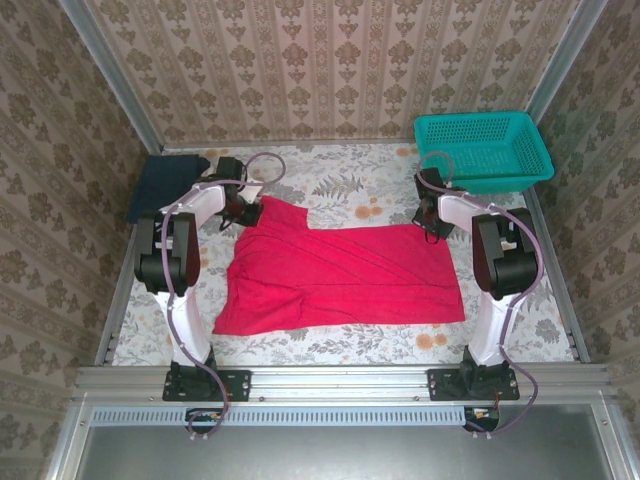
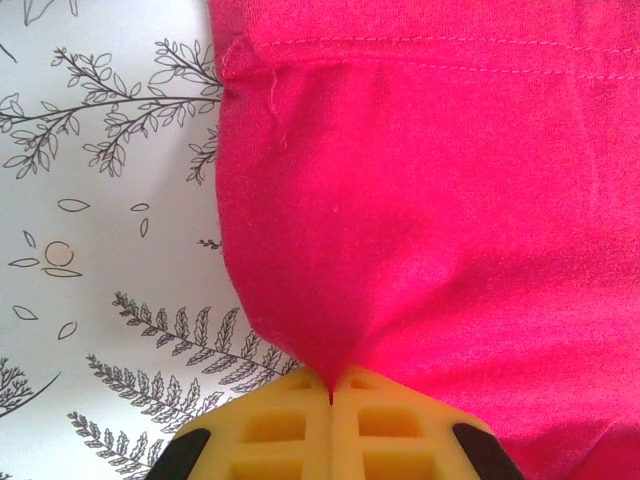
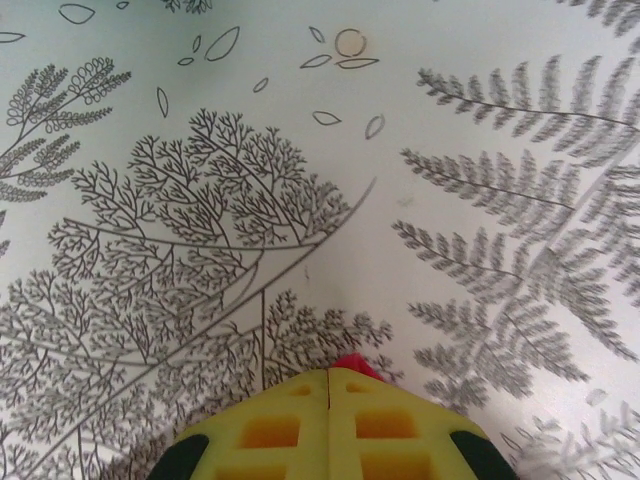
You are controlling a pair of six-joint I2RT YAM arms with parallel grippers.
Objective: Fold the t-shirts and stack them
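Observation:
A bright red t-shirt [image 1: 340,275] lies spread across the middle of the table. My left gripper [image 1: 245,212] pinches its far left corner; in the left wrist view the yellow pads [image 2: 290,425] are shut on a peak of red cloth [image 2: 420,220]. My right gripper [image 1: 433,228] holds the far right corner, and in the right wrist view a small red tip [image 3: 355,364] pokes out above the shut pads [image 3: 375,425]. A folded dark navy shirt [image 1: 165,185] lies at the far left of the table.
A teal plastic mesh basket [image 1: 483,150] stands at the back right corner. The floral tablecloth [image 1: 345,180] shows between the red shirt and the back wall. Metal rails run along the table's sides and near edge.

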